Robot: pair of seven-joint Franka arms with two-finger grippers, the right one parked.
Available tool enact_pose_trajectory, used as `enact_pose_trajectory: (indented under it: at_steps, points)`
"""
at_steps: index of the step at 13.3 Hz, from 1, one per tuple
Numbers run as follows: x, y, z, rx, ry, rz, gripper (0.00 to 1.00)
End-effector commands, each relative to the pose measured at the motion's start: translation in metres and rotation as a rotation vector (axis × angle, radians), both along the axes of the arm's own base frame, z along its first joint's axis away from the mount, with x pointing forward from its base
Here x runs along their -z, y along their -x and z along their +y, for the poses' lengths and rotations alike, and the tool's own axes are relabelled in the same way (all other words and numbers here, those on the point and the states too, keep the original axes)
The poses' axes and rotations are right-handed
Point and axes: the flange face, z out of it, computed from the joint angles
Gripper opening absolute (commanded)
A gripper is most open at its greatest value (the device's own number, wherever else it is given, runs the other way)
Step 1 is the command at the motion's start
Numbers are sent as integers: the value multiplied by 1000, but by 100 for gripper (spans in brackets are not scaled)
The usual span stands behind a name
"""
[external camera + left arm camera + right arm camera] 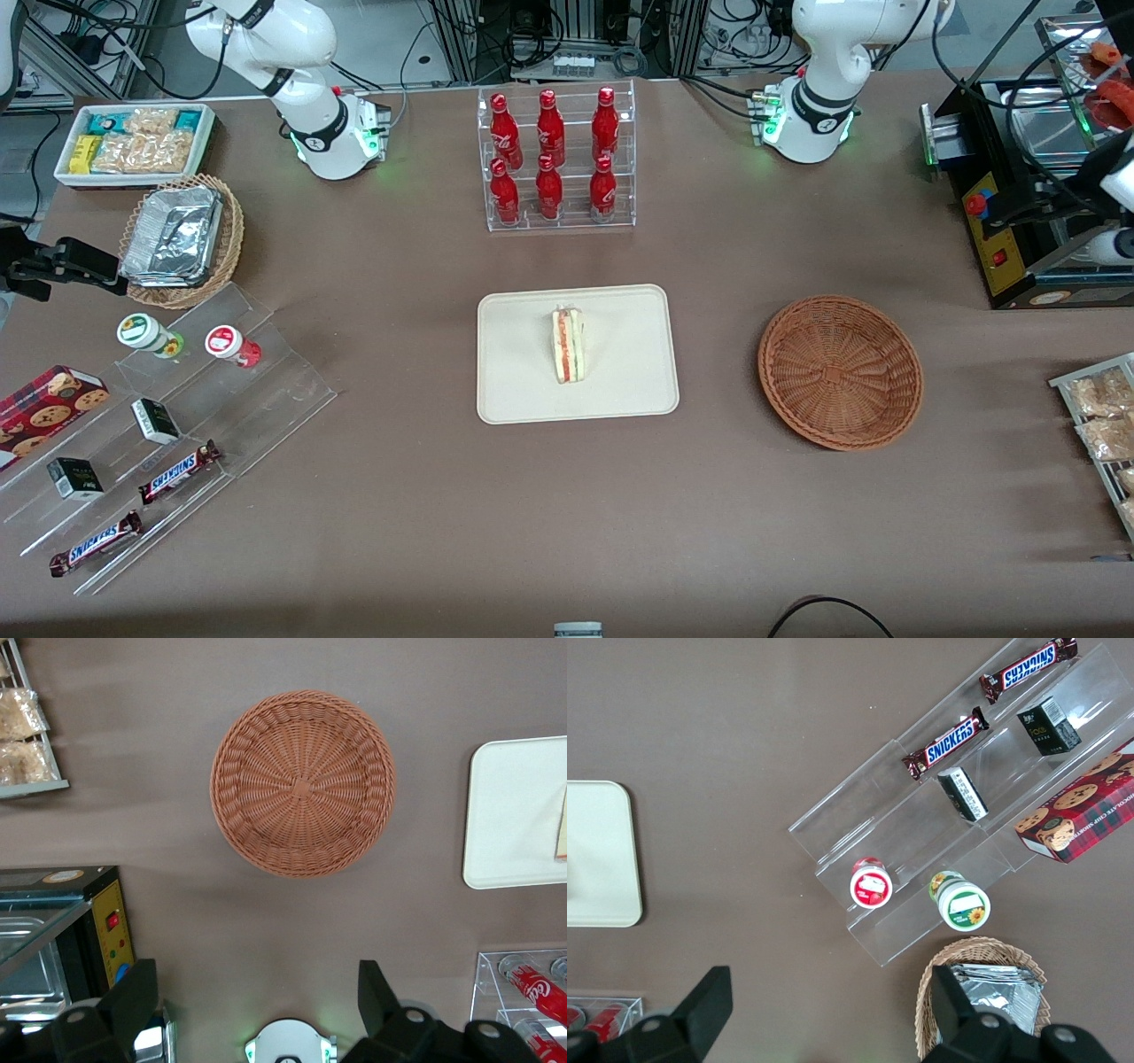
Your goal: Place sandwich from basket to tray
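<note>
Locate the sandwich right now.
The sandwich stands on the tray at mid-table, nearer the front camera than the bottle rack. The basket beside the tray is empty; the gripper hangs open above the table.

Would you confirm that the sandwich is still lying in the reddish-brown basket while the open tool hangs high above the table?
Not quite: the front view shows the sandwich standing on the tray, and the basket holds nothing. The rest stands: the tool hangs open, high above the table.
</note>
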Motion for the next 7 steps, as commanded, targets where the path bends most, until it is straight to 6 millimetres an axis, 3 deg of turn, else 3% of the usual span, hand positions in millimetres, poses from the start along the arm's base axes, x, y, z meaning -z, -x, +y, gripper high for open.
enact_pose_trajectory:
  at_steps: [1,7]
  points:
    - [-5,22,-3,21,6,-47,100]
    - [-23,-10,-16,28,-7,-90,100]
